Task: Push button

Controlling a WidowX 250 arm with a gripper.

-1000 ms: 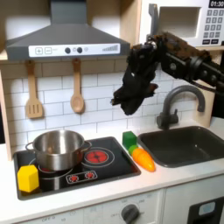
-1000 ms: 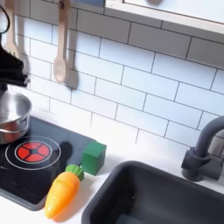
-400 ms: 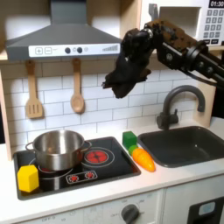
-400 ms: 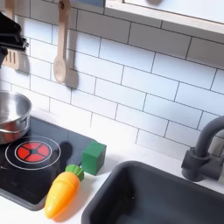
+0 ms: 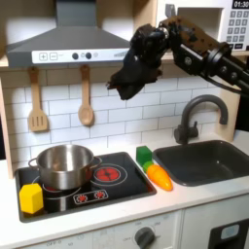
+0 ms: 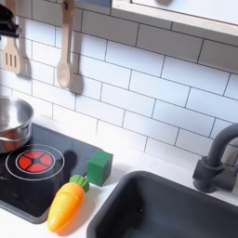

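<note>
Small dark buttons [image 5: 86,55] sit in a row on the front of the grey range hood [image 5: 58,41] in the first exterior view. My black gripper [image 5: 120,87] hangs in the air in front of and just below the hood's lower right corner, fingertips pointing down-left, a short way from the buttons and not touching them. Its fingers look close together with nothing between them, but they are too dark to tell open from shut. In the second exterior view a dark part of the gripper [image 6: 6,20] shows at the top left edge.
A steel pot [image 5: 63,165] sits on the black stove [image 5: 107,177], with a yellow block [image 5: 31,197] at its front left. A green block [image 5: 144,156] and a toy carrot [image 5: 159,176] lie beside the sink [image 5: 209,160]. A spatula [image 5: 37,102] and a wooden spoon [image 5: 86,97] hang on the tiles.
The arm has risen and swung left in the first exterior view, from in front of the tiles up towards the hood. In the second exterior view it has climbed to the top left corner.
</note>
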